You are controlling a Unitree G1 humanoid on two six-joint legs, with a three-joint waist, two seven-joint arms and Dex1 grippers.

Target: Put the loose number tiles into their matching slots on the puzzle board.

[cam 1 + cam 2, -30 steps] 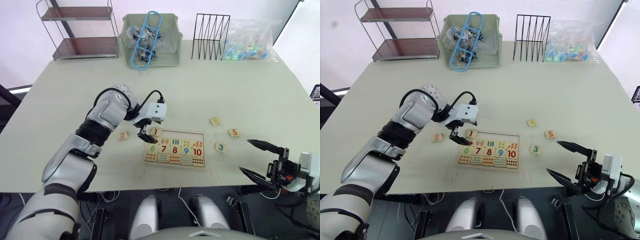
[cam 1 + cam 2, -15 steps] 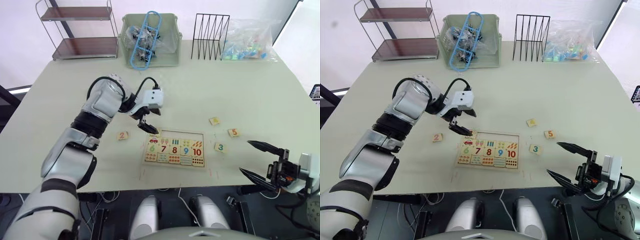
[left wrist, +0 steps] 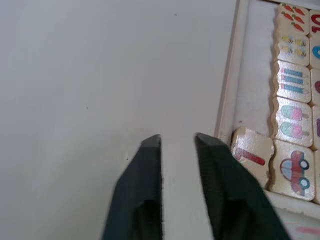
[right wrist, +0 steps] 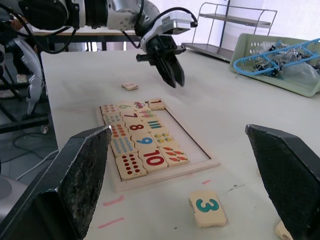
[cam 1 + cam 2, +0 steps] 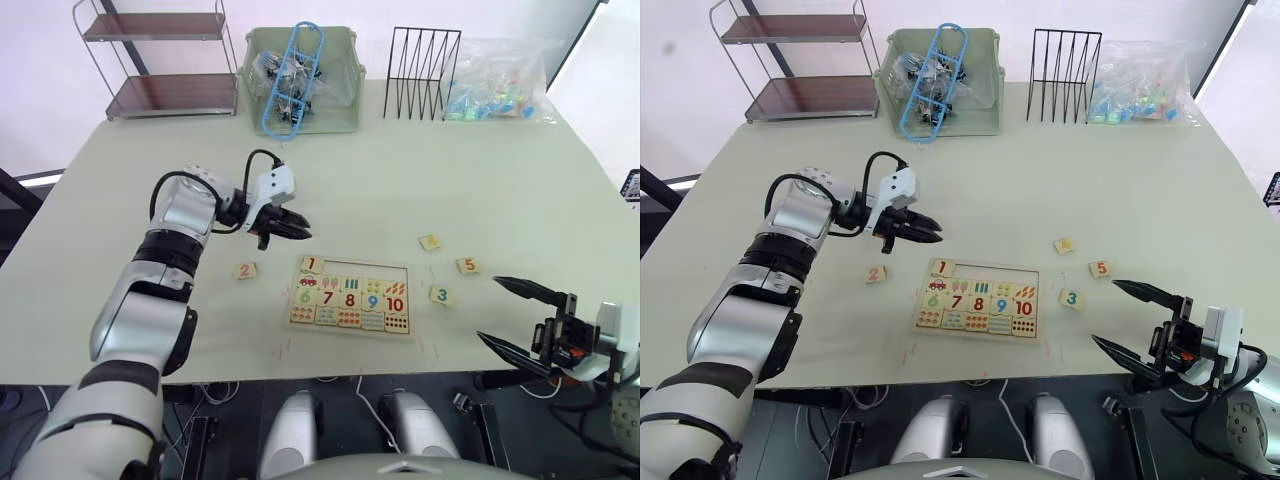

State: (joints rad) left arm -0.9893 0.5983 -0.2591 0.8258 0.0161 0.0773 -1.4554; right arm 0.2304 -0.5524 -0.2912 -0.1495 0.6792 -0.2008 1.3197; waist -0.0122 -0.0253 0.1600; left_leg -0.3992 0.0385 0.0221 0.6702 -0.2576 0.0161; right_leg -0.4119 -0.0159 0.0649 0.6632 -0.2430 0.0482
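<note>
board [image 5: 350, 296] long axis runs left-right, tile 1 [image 5: 312, 265] top-left.

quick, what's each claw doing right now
Left claw: nearly closed, holding nothing.
Right claw: open, holding nothing.

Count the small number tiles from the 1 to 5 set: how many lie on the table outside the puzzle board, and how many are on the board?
Tiles on the table, outside the puzzle board: 4 (the 2, the 3, the 5, one with a yellow mark)
Tiles on the board: 1 (the red 1)
Total: 5
</note>
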